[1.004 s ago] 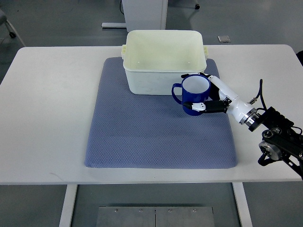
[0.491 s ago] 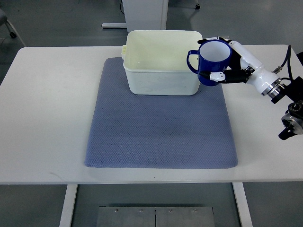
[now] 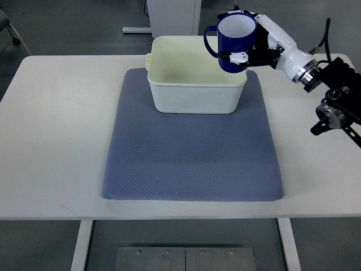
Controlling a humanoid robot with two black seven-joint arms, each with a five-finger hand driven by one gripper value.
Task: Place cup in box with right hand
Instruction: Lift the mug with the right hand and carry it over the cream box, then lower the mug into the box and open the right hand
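1 blue cup (image 3: 234, 41) is hanging upright in the air, its white inside facing up and its handle pointing toward 9 o'clock. It is showing over the far right corner of 1 cream box (image 3: 194, 79), at about 1 o'clock from the box's middle, and it is not resting on anything. The right hand (image 3: 252, 45) is gripping it: the white and black fingers (image 3: 240, 57) are curling around the cup's wall from the 3 o'clock side, closed tight on it, with 1 fingertip pressing against the near side of the cup. The right arm is reaching in from the picture's right edge, with black joints and cable showing at 3 o'clock.

The box is sitting open and holding nothing, on the far part of 1 blue-grey mat (image 3: 192, 152), which is lying flat on 1 white table (image 3: 56, 141). The box's far edge is reaching just past the mat's far edge. 1 small lug is showing on the box rim, at 9 o'clock.
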